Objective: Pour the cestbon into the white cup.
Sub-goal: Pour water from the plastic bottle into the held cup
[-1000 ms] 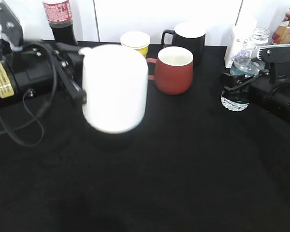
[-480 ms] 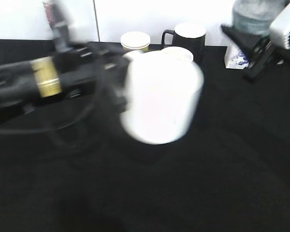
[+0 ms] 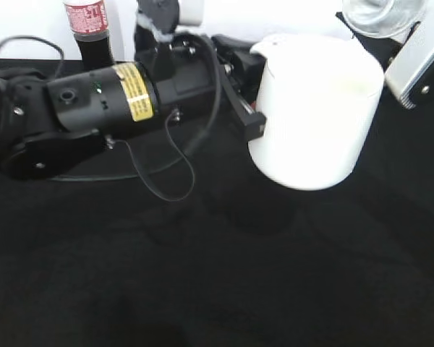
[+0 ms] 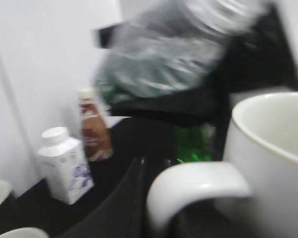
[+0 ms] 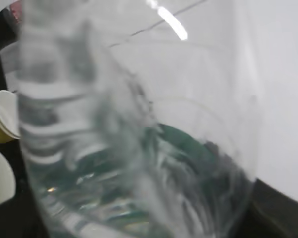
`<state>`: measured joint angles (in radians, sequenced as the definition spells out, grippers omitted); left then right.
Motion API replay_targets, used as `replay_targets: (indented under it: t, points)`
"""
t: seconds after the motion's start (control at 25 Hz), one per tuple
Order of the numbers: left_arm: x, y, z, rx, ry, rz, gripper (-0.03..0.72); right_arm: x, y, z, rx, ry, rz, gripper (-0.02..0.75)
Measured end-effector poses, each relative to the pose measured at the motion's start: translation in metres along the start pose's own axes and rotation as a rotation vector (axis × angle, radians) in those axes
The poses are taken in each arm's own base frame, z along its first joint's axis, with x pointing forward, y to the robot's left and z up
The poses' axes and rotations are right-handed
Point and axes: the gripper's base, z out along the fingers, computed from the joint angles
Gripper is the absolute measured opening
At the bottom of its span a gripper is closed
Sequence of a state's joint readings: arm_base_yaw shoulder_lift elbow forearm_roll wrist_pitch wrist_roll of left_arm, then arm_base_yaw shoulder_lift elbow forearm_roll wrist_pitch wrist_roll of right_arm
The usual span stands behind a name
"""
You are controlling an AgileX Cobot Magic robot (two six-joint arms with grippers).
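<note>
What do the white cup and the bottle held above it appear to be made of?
The white cup looks like glazed ceramic: opaque, thick rounded rim and a chunky loop handle with a soft sheen in the left wrist view. The cestbon looks like thin clear plastic: see-through, ridged walls with bright glints and a dark green label showing through. Motion blur leaves both somewhat open.

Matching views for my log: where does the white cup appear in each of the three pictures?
Exterior view: the white cup is right of centre, lifted above the black table, at the end of the left arm.
Left wrist view: it fills the lower right, rim at the right edge, loop handle bottom centre.
Right wrist view: cannot tell; the cestbon fills the picture.
Shared landmark: the cestbon, at the top right in the exterior view and top centre in the left wrist view.
</note>
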<state>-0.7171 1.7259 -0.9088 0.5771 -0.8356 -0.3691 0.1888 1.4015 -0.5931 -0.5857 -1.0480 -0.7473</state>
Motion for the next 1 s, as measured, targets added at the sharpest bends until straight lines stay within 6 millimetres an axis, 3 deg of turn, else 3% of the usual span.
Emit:
replay_targets:
  t: [0.4, 1.0]
  points:
    - [0.0064, 0.0013, 0.0014, -0.009, 0.035, -0.004, 0.062, 0.0011, -0.002, 0.0002, 0.018, 0.014, -0.175, 0.482]
    - [0.0066, 0.0014, 0.0014, -0.009, 0.036, -0.005, 0.062, -0.0039, -0.0086, -0.0021, 0.035, 0.008, -0.215, 0.482]
